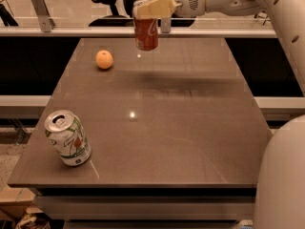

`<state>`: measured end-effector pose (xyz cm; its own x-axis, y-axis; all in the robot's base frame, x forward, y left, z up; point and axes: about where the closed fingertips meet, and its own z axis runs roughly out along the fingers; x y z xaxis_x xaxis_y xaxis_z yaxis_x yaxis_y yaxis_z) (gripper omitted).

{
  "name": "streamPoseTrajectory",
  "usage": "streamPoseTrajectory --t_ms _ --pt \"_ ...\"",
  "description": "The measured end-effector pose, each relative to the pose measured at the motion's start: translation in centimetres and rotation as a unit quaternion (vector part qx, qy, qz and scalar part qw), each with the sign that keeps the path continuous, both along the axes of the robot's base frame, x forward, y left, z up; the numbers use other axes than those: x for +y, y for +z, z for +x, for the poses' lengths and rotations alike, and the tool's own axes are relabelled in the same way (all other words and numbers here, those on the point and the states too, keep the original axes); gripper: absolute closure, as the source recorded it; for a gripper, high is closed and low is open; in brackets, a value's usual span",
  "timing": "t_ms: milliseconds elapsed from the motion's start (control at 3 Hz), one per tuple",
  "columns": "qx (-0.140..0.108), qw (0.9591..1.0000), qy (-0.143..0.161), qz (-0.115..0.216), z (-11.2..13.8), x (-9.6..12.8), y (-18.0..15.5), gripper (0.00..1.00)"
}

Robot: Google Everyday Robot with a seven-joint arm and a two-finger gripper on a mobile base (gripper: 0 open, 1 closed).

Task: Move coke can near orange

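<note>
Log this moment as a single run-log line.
phase: carry | hand: shut on coke can, above table far end | coke can: airborne, upright, right of orange | orange: on table, far left | white-green can: near left

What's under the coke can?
Only bare tabletop and the can's shadow: the coke can hangs clear of it, clamped in the gripper near the far edge. The gripper hides its top.

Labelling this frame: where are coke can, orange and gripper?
coke can [146, 36], camera view, red side below the gripper.
orange [104, 59], camera view, middle of the fruit.
gripper [151, 9], camera view, between fingertips clamping the can above the table [190, 142].
</note>
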<state>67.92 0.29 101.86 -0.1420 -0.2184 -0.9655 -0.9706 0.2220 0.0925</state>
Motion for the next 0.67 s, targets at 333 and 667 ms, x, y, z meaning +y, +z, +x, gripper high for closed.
streamPoseTrajectory --t_ms 333,667 --pt "0.0 1.0 -0.001 -0.001 0.6 1.7 -2.5 1.0" --pt "-0.006 0.9999 -0.008 -0.003 1.5 2.5 -4.4 1.0"
